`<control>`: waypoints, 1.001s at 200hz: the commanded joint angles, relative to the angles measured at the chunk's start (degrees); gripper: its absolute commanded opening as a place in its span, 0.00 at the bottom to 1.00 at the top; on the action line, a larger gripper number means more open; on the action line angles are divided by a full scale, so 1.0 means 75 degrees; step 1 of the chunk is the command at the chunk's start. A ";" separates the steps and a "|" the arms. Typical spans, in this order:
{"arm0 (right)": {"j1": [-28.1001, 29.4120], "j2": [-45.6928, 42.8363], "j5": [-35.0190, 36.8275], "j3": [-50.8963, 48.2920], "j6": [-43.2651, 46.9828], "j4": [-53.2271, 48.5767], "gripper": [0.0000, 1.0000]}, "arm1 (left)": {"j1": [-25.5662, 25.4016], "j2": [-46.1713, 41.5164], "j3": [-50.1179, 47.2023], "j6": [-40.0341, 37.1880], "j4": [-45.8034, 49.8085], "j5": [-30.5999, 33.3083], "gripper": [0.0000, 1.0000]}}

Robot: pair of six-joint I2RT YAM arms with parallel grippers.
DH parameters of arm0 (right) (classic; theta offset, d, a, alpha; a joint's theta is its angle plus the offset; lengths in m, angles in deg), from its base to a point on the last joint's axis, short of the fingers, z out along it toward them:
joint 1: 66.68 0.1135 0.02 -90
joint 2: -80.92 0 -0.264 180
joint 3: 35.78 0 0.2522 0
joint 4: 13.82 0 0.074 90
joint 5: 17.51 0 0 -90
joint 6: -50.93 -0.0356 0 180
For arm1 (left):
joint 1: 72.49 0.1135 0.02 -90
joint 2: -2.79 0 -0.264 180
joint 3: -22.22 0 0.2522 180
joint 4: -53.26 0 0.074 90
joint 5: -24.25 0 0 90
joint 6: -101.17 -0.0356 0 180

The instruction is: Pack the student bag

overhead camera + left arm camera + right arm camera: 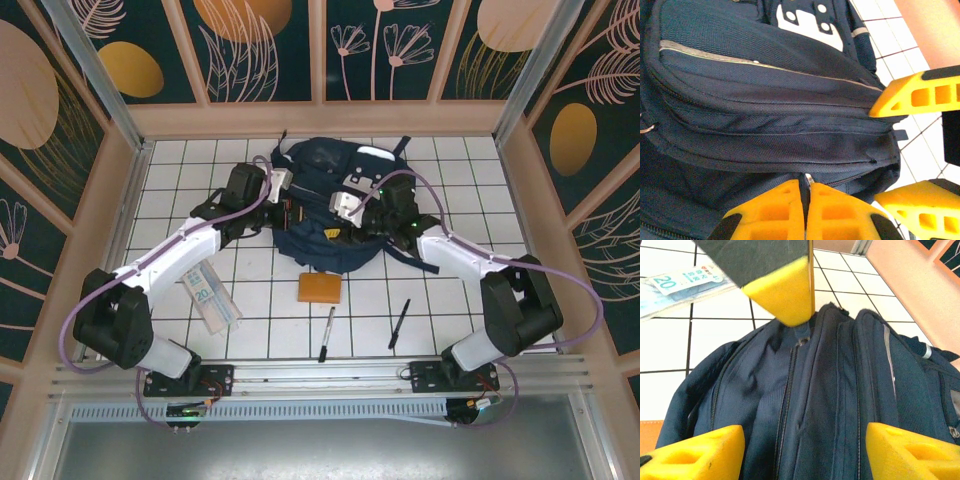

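**Top cam:** student bag lies far-centre on the tiled table, w/ both arms reaching onto its near part. L gripper is at the bag's left side and R gripper at its right. Jaw states can't be told from up here. Closer to the bases are a flat orange item, a pen, a second pen and a clear plastic packet beside the left arm.

**L wrist cam:** L gripper's yellow tips are pressed together at the bottom of frame, nipping a small metal zip tab on one of the bag's zip lines. R gripper's fingers show at right, spread – one above the bag's end, one below.

**R wrist cam:** R gripper is spread wide, a finger on either side of the bag. Can't tell if they touch the fabric. Ahead, L gripper's closed tips sit on the zip tab at the end of a zip. Clear plastic packet marked "20" lies beyond on the tiles.
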 commanded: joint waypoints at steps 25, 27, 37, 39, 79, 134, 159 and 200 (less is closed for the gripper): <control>0.0175 0.0399 0.1591 0.0205 0.0402 -0.0363 0.44 | -0.0051 -0.0320 -0.0099 0.0115 -0.0827 -0.0561 0.00; 0.0198 0.0399 0.1708 0.0188 0.0462 -0.0373 0.43 | -0.0053 -0.0330 -0.0106 0.0120 -0.0827 -0.0543 0.00; 0.0233 0.0367 0.2212 0.0103 0.0650 -0.0312 0.41 | -0.0054 -0.0357 -0.0144 0.0105 -0.0821 -0.0410 0.00; 0.0233 0.0359 0.2314 0.0093 0.0653 -0.0286 0.41 | -0.0054 -0.0360 -0.0152 0.0103 -0.0820 -0.0362 0.00; 0.0592 0.0151 0.3370 -0.0255 0.0343 0.0163 0.50 | -0.0048 -0.0334 -0.0246 0.0288 -0.0896 -0.0104 0.00; 0.1931 0.0713 0.6558 -0.0402 -0.1524 0.1319 0.51 | -0.0054 -0.0379 -0.0519 0.0483 -0.1282 -0.0513 0.00; 0.2036 0.0852 0.7387 -0.0495 -0.1479 0.1577 0.09 | -0.0052 -0.0449 -0.0568 0.0428 -0.1226 -0.0280 0.00; 0.1682 -0.0064 0.4937 -0.1048 0.0242 0.0985 0.00 | 0.0496 -0.0577 -0.0797 0.0290 -0.0901 0.1421 0.00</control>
